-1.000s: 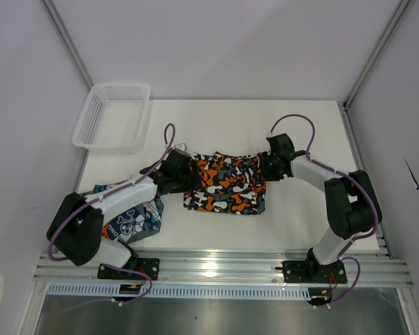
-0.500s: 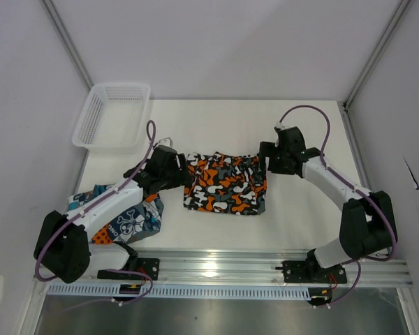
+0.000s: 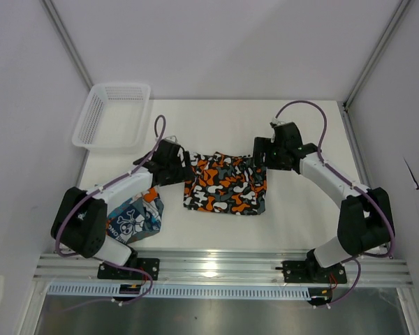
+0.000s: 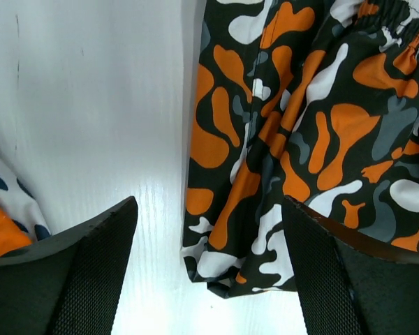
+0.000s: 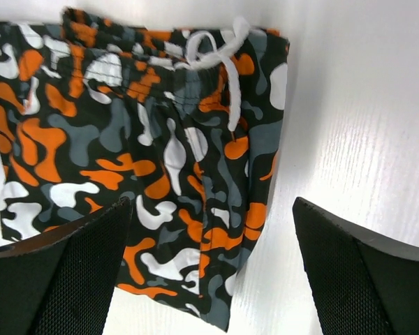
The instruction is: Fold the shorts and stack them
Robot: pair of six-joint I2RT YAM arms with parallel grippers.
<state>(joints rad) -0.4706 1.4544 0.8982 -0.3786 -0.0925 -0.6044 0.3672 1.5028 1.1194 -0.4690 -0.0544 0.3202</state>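
Both jaws stand spread and hold nothing. The left gripper [image 3: 183,167] hovers at the left edge of the camo shorts [image 3: 227,183], the right gripper [image 3: 260,151] at their far right corner, by the waistband. The camo shorts lie as a flat folded rectangle in the middle of the table [image 3: 300,223], so 1 pair looks done. The skull shorts [image 3: 134,220] lie bunched at the near left under the left arm, apart from the camo pair and apparently unfolded. Pair 2 needs folding, then the 2 need stacking.

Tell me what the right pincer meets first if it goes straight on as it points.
Probably the camouflage shorts, near their edge, lying ahead of the open right pincer; depth is unclear.
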